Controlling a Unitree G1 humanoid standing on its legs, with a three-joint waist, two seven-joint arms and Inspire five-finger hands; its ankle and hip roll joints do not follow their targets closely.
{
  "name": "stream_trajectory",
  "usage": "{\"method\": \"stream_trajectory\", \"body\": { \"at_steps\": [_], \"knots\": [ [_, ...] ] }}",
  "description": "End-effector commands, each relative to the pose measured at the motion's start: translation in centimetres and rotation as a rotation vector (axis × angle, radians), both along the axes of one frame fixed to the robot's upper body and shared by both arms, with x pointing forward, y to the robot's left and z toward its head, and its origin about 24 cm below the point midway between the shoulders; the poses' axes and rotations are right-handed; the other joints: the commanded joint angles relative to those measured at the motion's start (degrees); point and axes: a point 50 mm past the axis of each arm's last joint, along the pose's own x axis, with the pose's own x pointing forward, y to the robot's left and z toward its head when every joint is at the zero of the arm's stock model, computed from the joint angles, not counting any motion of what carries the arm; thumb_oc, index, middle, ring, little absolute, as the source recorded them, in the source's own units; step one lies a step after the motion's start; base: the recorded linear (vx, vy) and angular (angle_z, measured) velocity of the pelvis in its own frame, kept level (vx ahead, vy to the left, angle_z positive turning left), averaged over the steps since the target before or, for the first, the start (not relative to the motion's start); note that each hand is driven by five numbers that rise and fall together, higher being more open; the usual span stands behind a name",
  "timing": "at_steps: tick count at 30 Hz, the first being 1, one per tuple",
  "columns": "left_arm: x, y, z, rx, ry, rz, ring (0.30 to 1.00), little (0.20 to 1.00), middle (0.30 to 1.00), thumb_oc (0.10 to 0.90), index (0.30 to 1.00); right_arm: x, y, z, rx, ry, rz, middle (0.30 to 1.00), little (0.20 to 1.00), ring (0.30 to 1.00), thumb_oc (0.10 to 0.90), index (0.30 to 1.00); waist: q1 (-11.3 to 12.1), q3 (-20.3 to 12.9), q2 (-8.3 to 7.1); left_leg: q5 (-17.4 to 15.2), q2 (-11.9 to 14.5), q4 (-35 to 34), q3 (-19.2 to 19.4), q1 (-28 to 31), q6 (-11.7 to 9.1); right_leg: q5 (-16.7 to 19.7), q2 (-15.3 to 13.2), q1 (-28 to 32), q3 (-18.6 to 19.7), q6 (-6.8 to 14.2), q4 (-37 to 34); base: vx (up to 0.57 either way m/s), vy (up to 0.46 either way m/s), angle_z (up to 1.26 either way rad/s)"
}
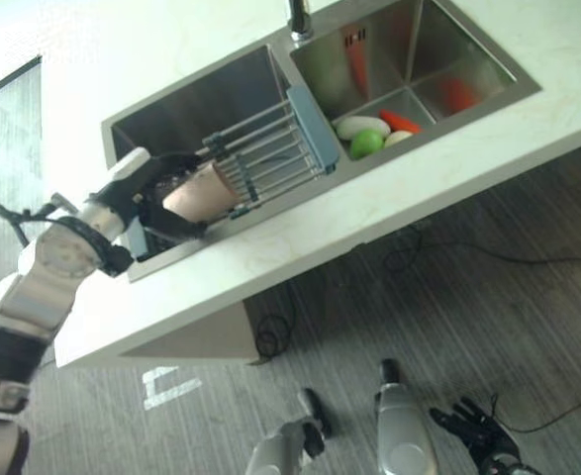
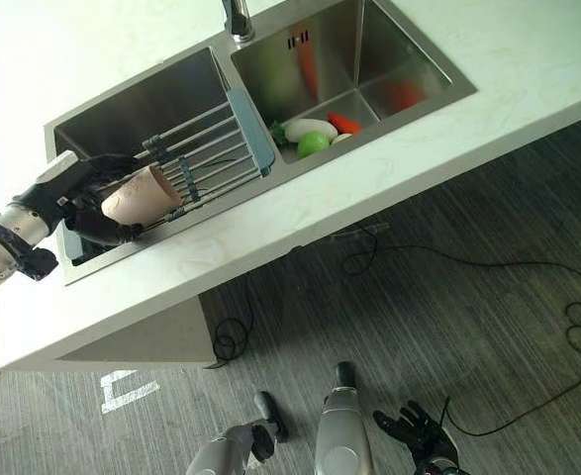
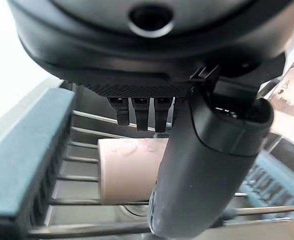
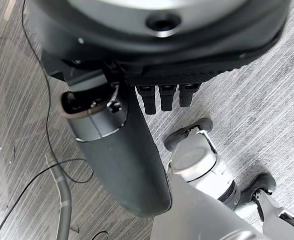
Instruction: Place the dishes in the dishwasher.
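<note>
Left hand (image 1: 142, 193) open round a matte pinkish-beige cup (image 1: 203, 192), thumb and fingers spread about its tapered cylindrical body. Cup lies on its side on the wire dish rack (image 1: 270, 148), at the rack's end away from the faucet (image 1: 298, 20). Rack: thin parallel steel rods, blue-grey plastic end rails, spanning one basin of the brushed stainless double sink (image 1: 221, 94). Sink is set in a pale, smooth stone-look table (image 1: 369, 198). Basin on the other side of the rack holds rounded produce: white, green, orange-red (image 1: 374, 134). Right hand (image 2: 416, 428) hangs low over the grey wood-grain floor (image 2: 468, 327), fingers loosely spread, holding nothing.
</note>
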Motion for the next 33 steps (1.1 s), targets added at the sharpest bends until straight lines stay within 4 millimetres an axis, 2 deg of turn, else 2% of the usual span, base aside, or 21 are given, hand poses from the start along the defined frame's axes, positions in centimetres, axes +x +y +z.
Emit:
{"method": "stream_trajectory", "body": {
  "at_steps": [1,6,15,23,33],
  "knots": [
    [-0.8,1.7,6.1,0.052,-0.258,0.088,0.9,0.9,0.9,0.8,0.9,0.0,-0.3,0.7,-0.003,-0.053,-0.02,0.9,0.9,0.9,0.8,0.9,0.0,-2.2,-1.98,-8.0,-0.7,7.6,-3.5,-2.6,-0.3,-1.0,-2.9,1.9,-2.1,6.5,-2.8,0.0,0.0,0.0],
    [-0.6,1.1,6.8,0.078,-0.329,0.104,0.9,0.9,0.9,0.8,0.9,1.3,0.2,1.0,0.012,-0.087,0.006,0.9,0.9,0.9,0.8,0.9,-0.1,-0.5,-2.49,-7.9,-0.5,7.6,-3.6,-3.3,-0.4,-1.1,-2.9,1.5,-2.6,6.5,-2.8,0.0,0.0,0.0],
    [0.0,0.1,6.7,0.018,-0.321,0.052,0.9,0.9,0.9,0.8,0.9,2.5,0.4,1.5,0.021,-0.119,0.017,0.9,0.9,0.9,0.8,0.9,-0.4,1.1,-2.97,-7.1,-0.2,7.6,-3.7,-4.6,-0.6,-0.4,-2.4,-0.1,-2.0,6.1,-2.8,0.0,0.0,0.0],
    [0.6,-1.4,6.7,-0.012,-0.297,-0.012,0.9,0.9,0.9,0.8,0.9,3.2,0.4,1.8,0.023,-0.134,0.026,0.9,0.9,0.9,0.8,0.9,-0.9,2.5,-2.89,-7.2,-0.1,7.6,-3.5,-4.9,-0.6,-0.4,-2.5,-0.6,-2.1,6.2,-2.8,0.0,0.0,0.0],
    [1.5,-3.2,7.4,0.044,-0.218,-0.088,0.9,0.9,0.9,0.8,0.9,4.1,-0.1,2.5,0.009,-0.159,0.038,0.9,0.9,0.9,0.8,0.9,-1.6,4.3,-2.26,-6.7,-0.2,7.6,-3.3,-6.0,-0.8,0.4,-2.8,-2.1,-1.8,6.3,-2.8,0.0,0.0,-0.03]
  ]
}}
